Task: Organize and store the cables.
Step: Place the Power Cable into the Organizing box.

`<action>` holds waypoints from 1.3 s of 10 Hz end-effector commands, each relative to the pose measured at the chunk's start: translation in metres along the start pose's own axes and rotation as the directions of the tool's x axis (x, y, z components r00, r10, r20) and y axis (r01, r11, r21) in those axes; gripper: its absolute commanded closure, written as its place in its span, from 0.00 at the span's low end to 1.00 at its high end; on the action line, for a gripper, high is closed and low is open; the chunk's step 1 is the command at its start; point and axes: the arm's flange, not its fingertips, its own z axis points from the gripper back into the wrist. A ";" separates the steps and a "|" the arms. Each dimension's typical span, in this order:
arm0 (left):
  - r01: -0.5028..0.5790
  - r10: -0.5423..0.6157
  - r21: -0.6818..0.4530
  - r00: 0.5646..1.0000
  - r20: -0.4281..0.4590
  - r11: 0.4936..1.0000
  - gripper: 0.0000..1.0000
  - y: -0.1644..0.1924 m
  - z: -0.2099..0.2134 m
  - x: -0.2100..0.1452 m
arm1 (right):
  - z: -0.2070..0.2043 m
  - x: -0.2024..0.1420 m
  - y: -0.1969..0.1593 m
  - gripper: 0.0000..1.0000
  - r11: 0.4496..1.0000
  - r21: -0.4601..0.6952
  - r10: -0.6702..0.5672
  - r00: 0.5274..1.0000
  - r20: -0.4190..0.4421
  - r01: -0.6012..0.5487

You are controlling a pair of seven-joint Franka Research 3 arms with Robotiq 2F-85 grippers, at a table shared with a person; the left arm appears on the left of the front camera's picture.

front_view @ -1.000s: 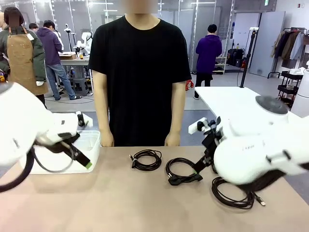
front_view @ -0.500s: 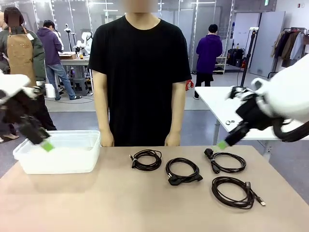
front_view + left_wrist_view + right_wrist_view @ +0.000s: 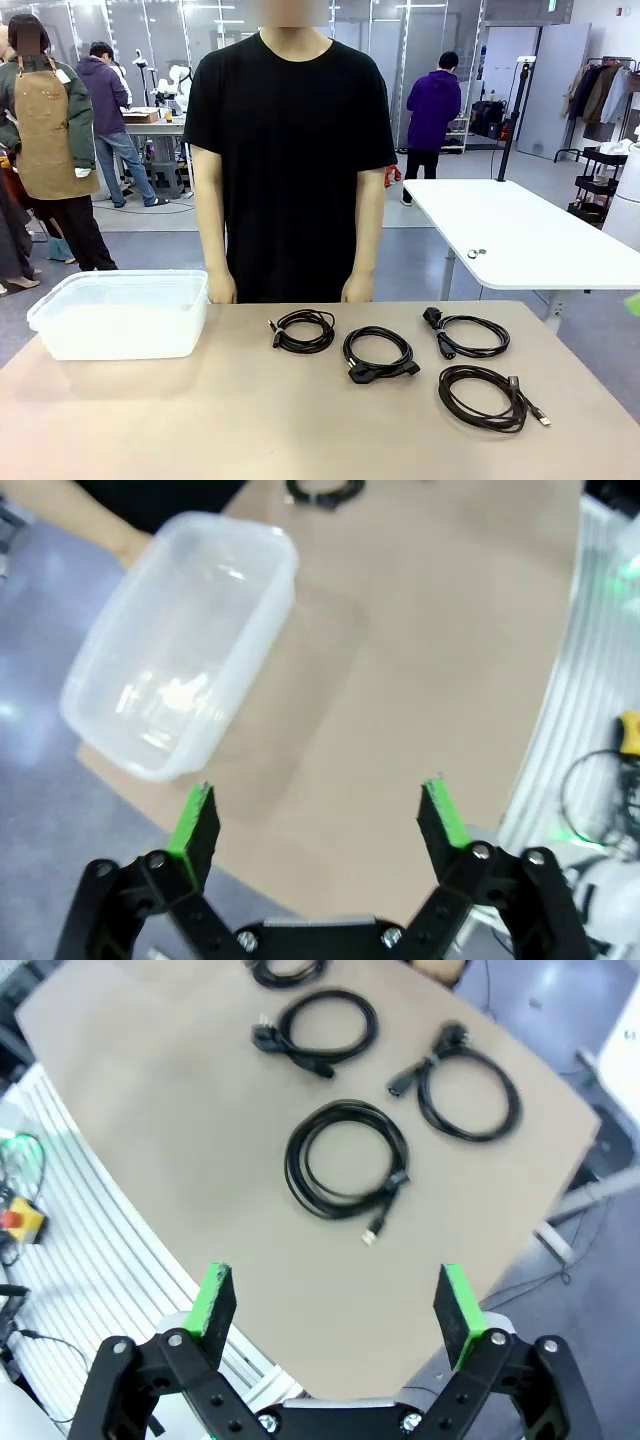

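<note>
Cables [image 3: 380, 352] lie as four black coils on the worktop [image 3: 200, 430], all ahead of your right jaws, which stand wide apart and hold nothing. From that wrist, the nearest coil [image 3: 345, 1160] sits straight out between the two green pads [image 3: 215, 1305], its plug end pointing back toward them. A second coil [image 3: 468, 1095] lies farther out on the right-hand finger's side, close to the worktop's corner, and two more [image 3: 325, 1025] lie beyond. Bare worktop lies between the pads and that nearest coil.

Your left jaws also stand wide apart and empty, over the worktop's edge. A clear tub [image 3: 180, 650] lies ahead of them toward the left-hand finger, hard by the edge. Straight ahead you have bare worktop, up to one coil [image 3: 322, 488] at the far side. A person [image 3: 290, 150] stands against the far edge.
</note>
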 end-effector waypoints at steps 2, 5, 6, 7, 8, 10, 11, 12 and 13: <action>-0.064 0.064 -0.006 0.997 0.037 0.998 0.00 0.005 -0.001 -0.018 | 0.004 -0.043 -0.008 0.00 0.998 -0.013 -0.070 0.997 -0.018 0.069; -0.102 0.102 0.001 0.993 0.068 0.995 0.00 0.009 -0.005 -0.021 | 0.001 -0.045 -0.008 0.00 0.995 -0.041 -0.086 0.996 0.004 0.086; -0.095 0.094 0.004 0.995 0.044 0.996 0.00 0.008 -0.001 -0.026 | 0.012 -0.044 -0.014 0.00 0.996 -0.029 -0.090 0.996 -0.011 0.089; -0.095 0.094 0.004 0.995 0.044 0.996 0.00 0.008 -0.001 -0.026 | 0.012 -0.044 -0.014 0.00 0.996 -0.029 -0.090 0.996 -0.011 0.089; -0.095 0.094 0.004 0.995 0.044 0.996 0.00 0.008 -0.001 -0.026 | 0.012 -0.044 -0.014 0.00 0.996 -0.029 -0.090 0.996 -0.011 0.089; -0.095 0.094 0.004 0.995 0.044 0.996 0.00 0.008 -0.001 -0.026 | 0.012 -0.044 -0.014 0.00 0.996 -0.029 -0.090 0.996 -0.011 0.089; -0.095 0.094 0.004 0.995 0.044 0.996 0.00 0.008 -0.001 -0.026 | 0.012 -0.044 -0.014 0.00 0.996 -0.029 -0.090 0.996 -0.011 0.089; -0.095 0.094 0.004 0.995 0.044 0.996 0.00 0.008 -0.001 -0.026 | 0.012 -0.044 -0.014 0.00 0.996 -0.029 -0.090 0.996 -0.011 0.089; -0.095 0.094 0.004 0.995 0.044 0.996 0.00 0.008 -0.001 -0.026 | 0.012 -0.044 -0.014 0.00 0.996 -0.029 -0.090 0.996 -0.011 0.089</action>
